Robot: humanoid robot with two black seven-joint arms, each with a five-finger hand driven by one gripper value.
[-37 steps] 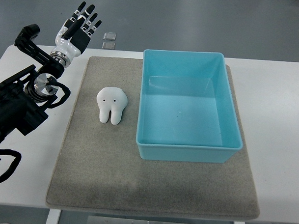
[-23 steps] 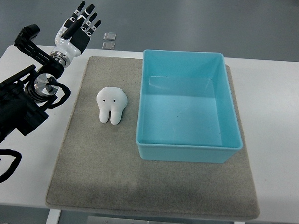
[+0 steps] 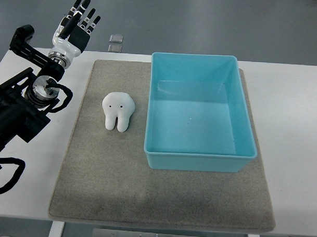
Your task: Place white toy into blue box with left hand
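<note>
White tooth-shaped toy [image 3: 117, 111], below-right of your open, empty left hand [image 3: 74, 28], looks soft and light; grip its rounded crown.

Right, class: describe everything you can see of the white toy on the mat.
The white toy is shaped like a tooth: a rounded crown with two small dark dots for eyes and two stubby roots pointing toward the camera side. It looks smooth and matte, possibly soft. It lies on the grey mat, just left of the blue box with a narrow gap between them. Nothing else touches it.
</note>
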